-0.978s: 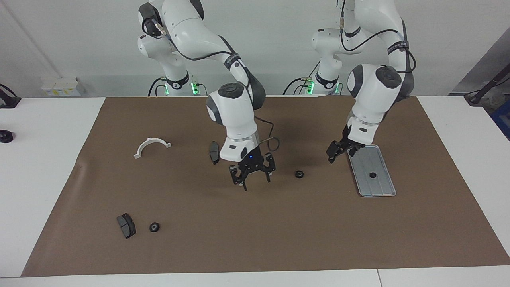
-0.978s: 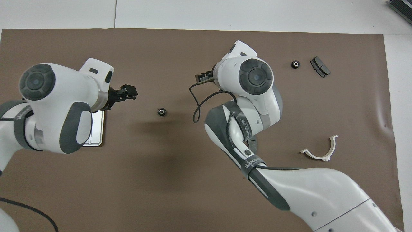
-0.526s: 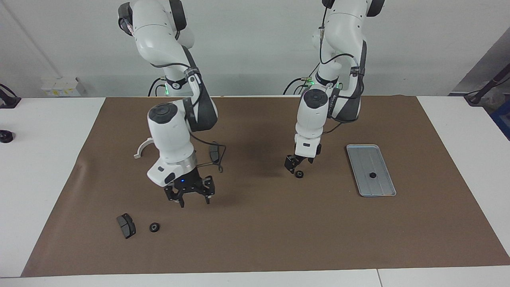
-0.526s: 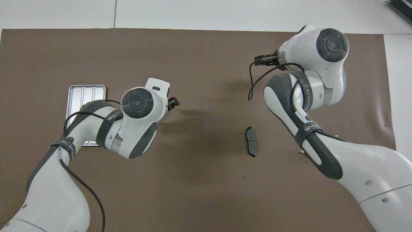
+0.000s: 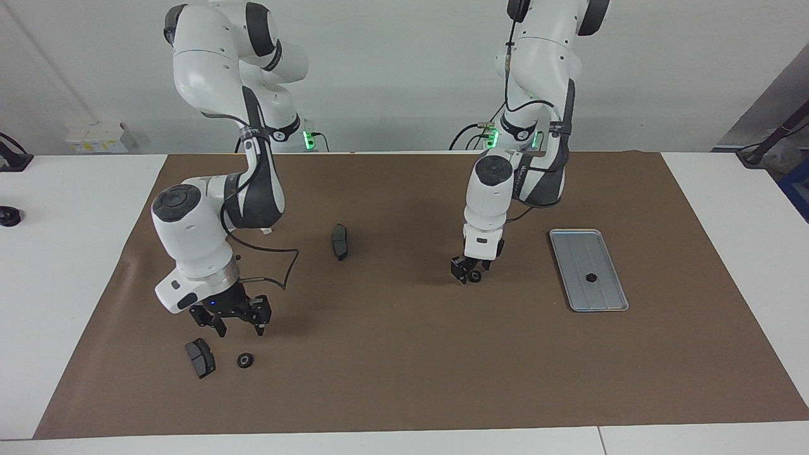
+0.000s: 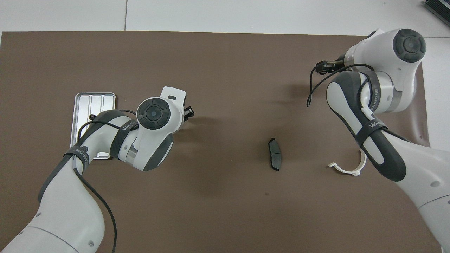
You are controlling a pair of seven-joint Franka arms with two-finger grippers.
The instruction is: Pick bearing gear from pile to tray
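The silver tray [image 5: 578,249] lies toward the left arm's end of the mat with one black gear [image 5: 591,277] in it. My left gripper [image 5: 466,277] is down at the mat, right at a second black gear [image 5: 476,276]. In the overhead view the left gripper [image 6: 190,112] covers that gear, and the left arm hides part of the tray [image 6: 92,102]. My right gripper [image 5: 240,328] is open and empty, low over a third gear [image 5: 244,360] and a dark grey brake pad [image 5: 200,357]. The right hand [image 6: 321,66] hides both in the overhead view.
Another brake pad [image 5: 340,241] lies mid-mat, also seen from overhead [image 6: 274,159]. The white half-ring [image 6: 348,168] lies nearer to the robots toward the right arm's end, mostly hidden by the right arm in the facing view.
My right gripper swept from mid-mat toward the right arm's end and now hangs over the gear and brake pad. My left gripper left the tray and dropped onto the mid-mat gear.
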